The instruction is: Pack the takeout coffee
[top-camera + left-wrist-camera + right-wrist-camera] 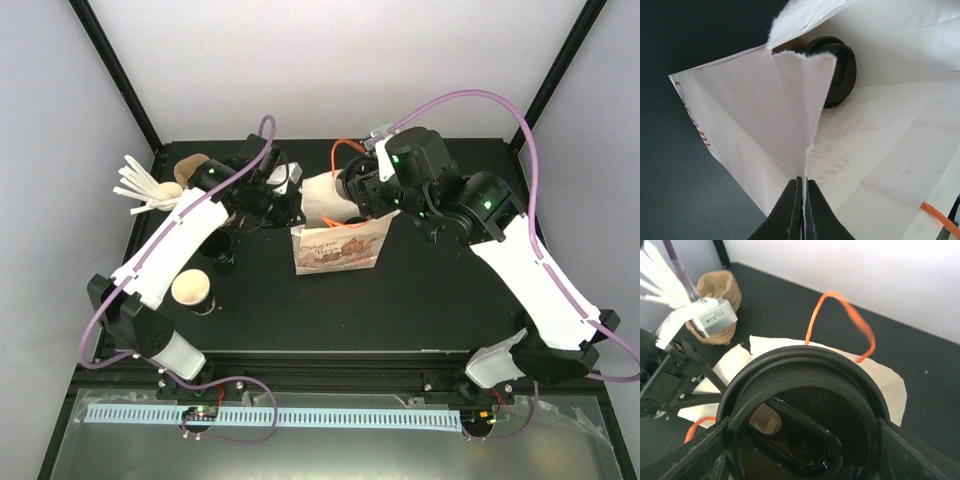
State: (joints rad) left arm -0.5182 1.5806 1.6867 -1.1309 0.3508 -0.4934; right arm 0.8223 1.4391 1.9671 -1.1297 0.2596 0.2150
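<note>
Over the paper bag (335, 250) mouth, mid-table: right gripper (805, 440) is clamping the takeout coffee (805, 405) by its sides, lid up, jaws standing wide around the cup. Left gripper (802, 195) is pinching the bag's left rim, fingers fully closed on the paper.

op: is the cup lining up clean?

me: Judging yes, but it's looking tight. Cup is sitting at the opening, just right of my left pinch, with the orange handle (840, 305) arching on its far side. Left wrist view is showing a black lid (837, 70) past the ragged rim; can't tell how deep it is sitting.

op: what's mattering for the drop?

me: Three things I'm weighing.
1. Rim: I should be pulling it left and slightly up so the mouth is gaping, not folding. Paper is thin and creasing at the pinch, so light tension only, or I'm risking a tear.
2. Path: cup should be going straight down, upright, clear of the handle loop.
3. Release: I'm opening the right fingers only once the base is resting on the bag floor. Letting go early is risking a tip and a popped lid.
</note>
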